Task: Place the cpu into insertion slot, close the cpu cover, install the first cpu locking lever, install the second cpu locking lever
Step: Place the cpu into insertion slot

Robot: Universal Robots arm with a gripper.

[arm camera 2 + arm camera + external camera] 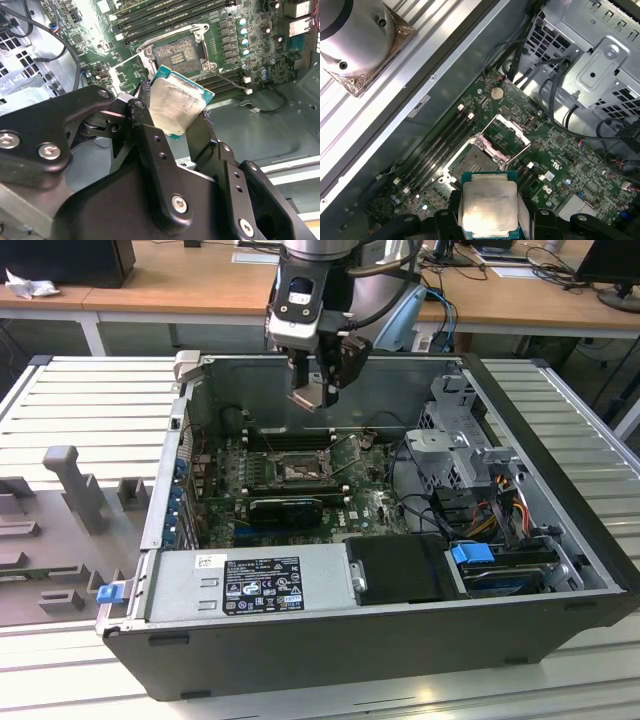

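My gripper (315,390) hangs over the open computer case, shut on the cpu (311,397). In both wrist views the cpu (175,105) (487,207) is a flat square chip with a dull silver top and a green edge, clamped by two opposite sides between the black fingers (142,112). The insertion slot (300,468) (177,52) (475,162) lies below on the green motherboard, its dark socket bare. The cpu cover (507,132) (127,75) stands swung up beside the slot. A thin metal lever (227,80) stands swung out away from the slot.
Long black memory slots (285,437) run behind the socket and a long black card (285,508) lies in front of it. A metal drive cage (465,440) with loose cables (420,505) stands at the exterior view's right. The power supply (250,580) fills the case's near side.
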